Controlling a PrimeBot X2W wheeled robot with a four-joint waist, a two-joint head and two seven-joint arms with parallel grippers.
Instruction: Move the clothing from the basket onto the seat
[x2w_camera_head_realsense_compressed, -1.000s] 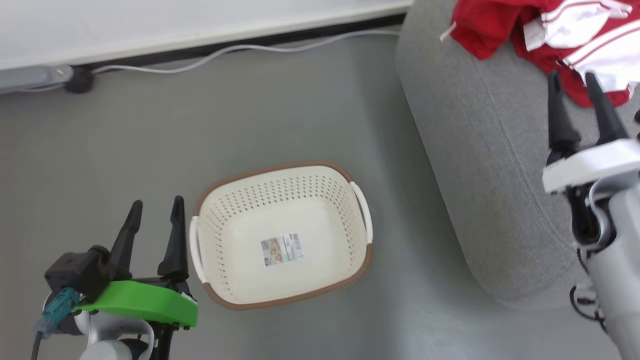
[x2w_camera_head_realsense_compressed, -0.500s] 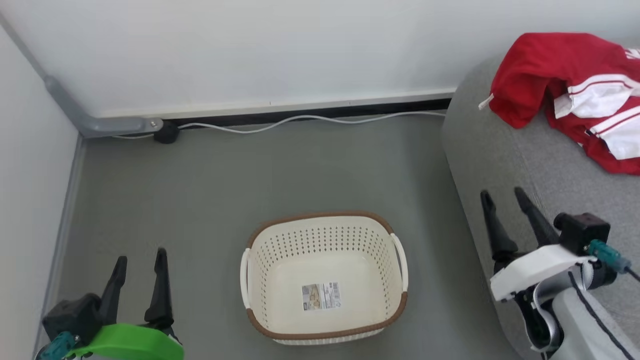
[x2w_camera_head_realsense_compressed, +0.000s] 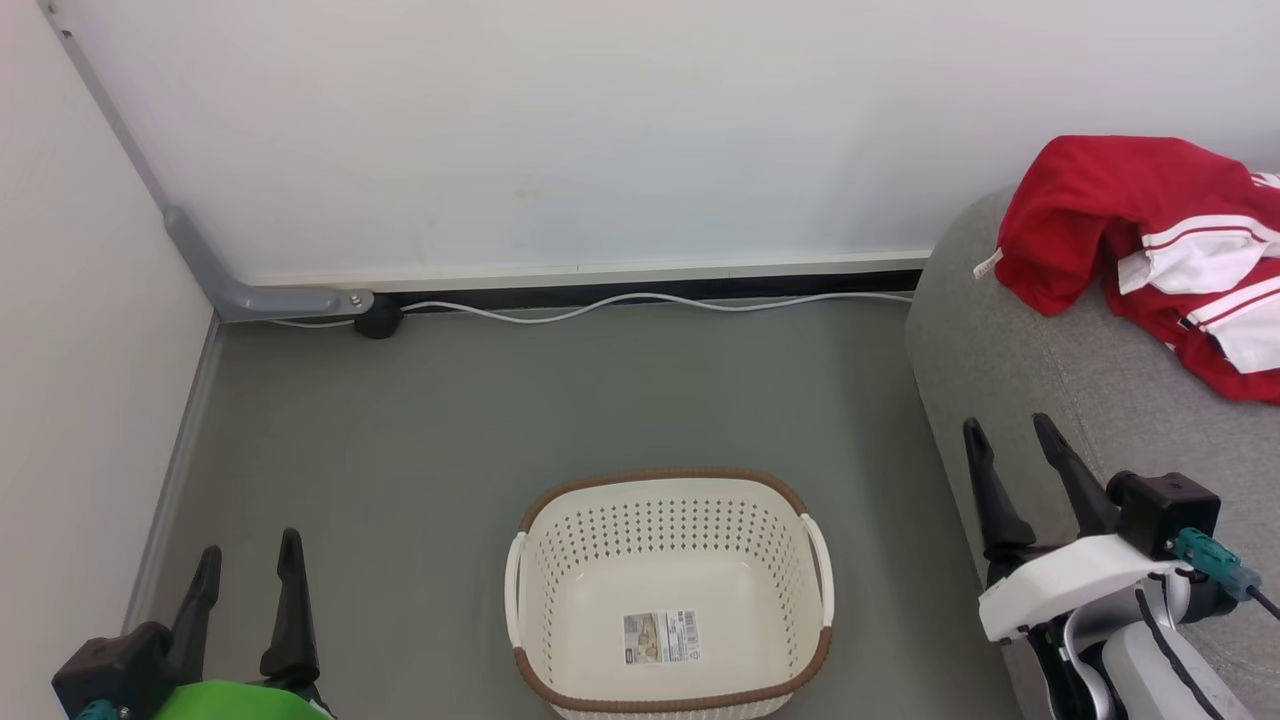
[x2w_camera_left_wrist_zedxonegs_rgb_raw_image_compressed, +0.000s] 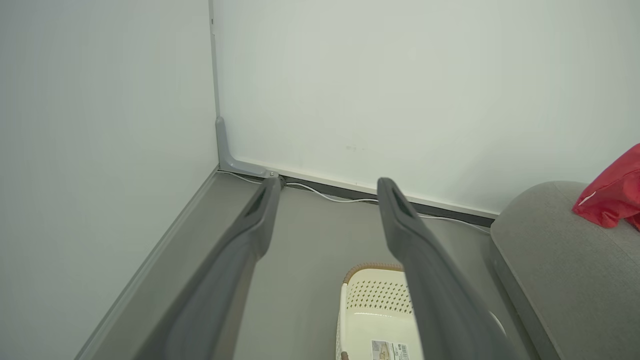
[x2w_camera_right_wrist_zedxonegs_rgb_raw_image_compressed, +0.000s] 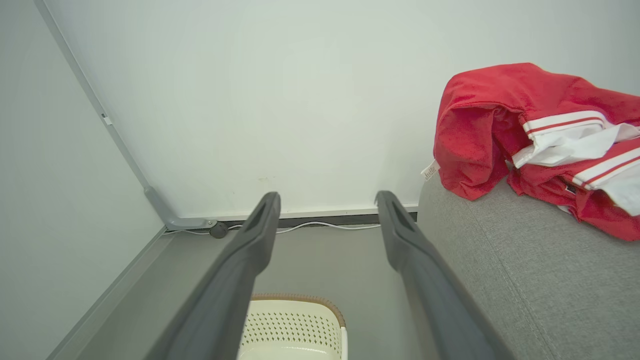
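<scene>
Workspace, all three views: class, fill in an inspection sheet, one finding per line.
Surface: grey floor, with the basket standing on it.
Job's things: basket holds just its label; clothing heaped on the seat.
Clutter: nothing seen.
Grippers: left gripper and right gripper open, holding nothing.
Cables: white cable lying on the floor at the back.
Surroundings: white walls, grey conduit in the corner.

clothing (x2w_camera_head_realsense_compressed: 1140, 240): cut off by the head view's right edge; lettering at that edge too small to be read.
seat (x2w_camera_head_realsense_compressed: 1000, 340): cut off past its rounded corner by the right and bottom edges.
left gripper (x2w_camera_head_realsense_compressed: 250, 545): body clipped at the lower left corner.
right gripper (x2w_camera_head_realsense_compressed: 1004, 422): arm cut off by the bottom edge.
basket (x2w_camera_head_realsense_compressed: 665, 520): outer side below the near rim clipped by the bottom edge; in the left wrist view, right side covered by the left gripper.
label (x2w_camera_head_realsense_compressed: 661, 637): print too small to be read.
</scene>
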